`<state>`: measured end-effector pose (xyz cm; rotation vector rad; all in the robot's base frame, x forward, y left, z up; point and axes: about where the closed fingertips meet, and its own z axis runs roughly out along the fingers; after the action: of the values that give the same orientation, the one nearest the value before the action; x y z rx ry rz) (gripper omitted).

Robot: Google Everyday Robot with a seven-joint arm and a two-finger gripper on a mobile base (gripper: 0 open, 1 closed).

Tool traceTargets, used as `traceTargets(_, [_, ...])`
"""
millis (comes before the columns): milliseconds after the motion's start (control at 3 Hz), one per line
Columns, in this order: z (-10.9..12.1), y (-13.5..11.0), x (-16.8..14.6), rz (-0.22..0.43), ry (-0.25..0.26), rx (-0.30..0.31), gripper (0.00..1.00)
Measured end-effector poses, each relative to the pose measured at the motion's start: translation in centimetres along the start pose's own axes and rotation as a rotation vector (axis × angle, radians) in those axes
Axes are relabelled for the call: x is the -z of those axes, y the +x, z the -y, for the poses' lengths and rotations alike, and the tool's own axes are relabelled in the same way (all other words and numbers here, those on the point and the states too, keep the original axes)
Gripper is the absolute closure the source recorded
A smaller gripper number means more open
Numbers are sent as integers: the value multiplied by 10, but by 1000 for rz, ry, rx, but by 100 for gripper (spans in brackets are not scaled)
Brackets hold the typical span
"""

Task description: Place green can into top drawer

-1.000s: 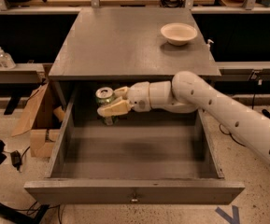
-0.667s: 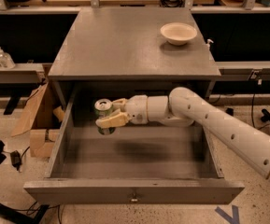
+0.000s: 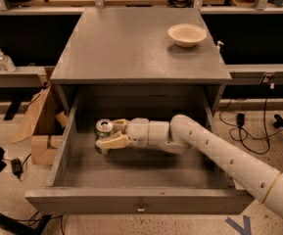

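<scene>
The green can (image 3: 102, 132) with its silver top stands upright inside the open top drawer (image 3: 140, 200), at the left part of the drawer floor. My gripper (image 3: 109, 133) reaches in from the right on a white arm and its cream fingers (image 3: 112, 142) are closed around the can. The can's base is at or just above the drawer floor; I cannot tell if it touches. The drawer is pulled fully out, with a small knob at the middle of its front panel.
A cream bowl (image 3: 187, 34) sits on the grey cabinet top (image 3: 131, 48) at the back right. Cardboard boxes (image 3: 42, 126) stand on the floor left of the cabinet. Cables lie on the floor at the right.
My gripper has moved the can down and to the left, from near the drawer's upper opening to low inside the drawer by its floor.
</scene>
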<state>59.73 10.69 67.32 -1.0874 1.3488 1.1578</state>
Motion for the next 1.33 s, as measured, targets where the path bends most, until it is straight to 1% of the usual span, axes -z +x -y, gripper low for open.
traceTargets(333, [-2,3,-3,8,-5,5,87])
traceTargets(1000, [-4,2,-7,9,-13,5,40])
traceTargets(1333, [-5,2,-9,10,-18,5,15])
